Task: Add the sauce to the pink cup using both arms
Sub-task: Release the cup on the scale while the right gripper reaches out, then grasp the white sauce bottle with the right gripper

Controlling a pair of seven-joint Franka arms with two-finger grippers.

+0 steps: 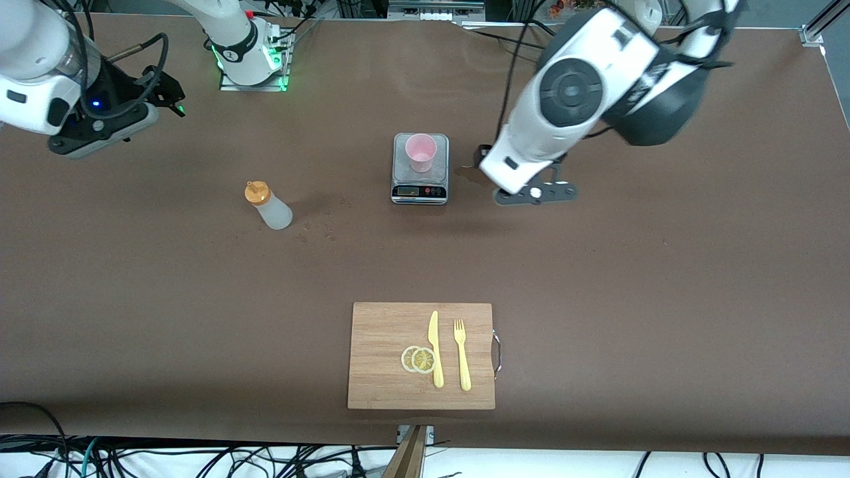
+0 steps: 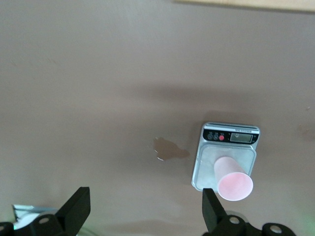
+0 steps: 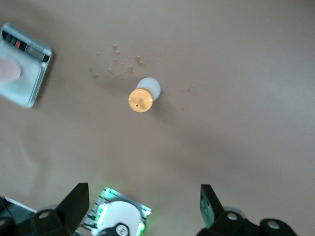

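The pink cup stands upright on a small grey kitchen scale near the table's middle. In the left wrist view the cup sits just beside one finger of my left gripper, which is open and holds nothing, up over the bare table beside the scale. The sauce bottle, whitish with an orange cap, stands alone on the table toward the right arm's end. The right wrist view looks down on the bottle. My right gripper is open and empty, high over the table near its arm's base.
A wooden cutting board lies near the front edge with a yellow knife, a yellow fork and lemon slices. A small wet stain marks the table beside the scale. Small spots dot the table beside the bottle.
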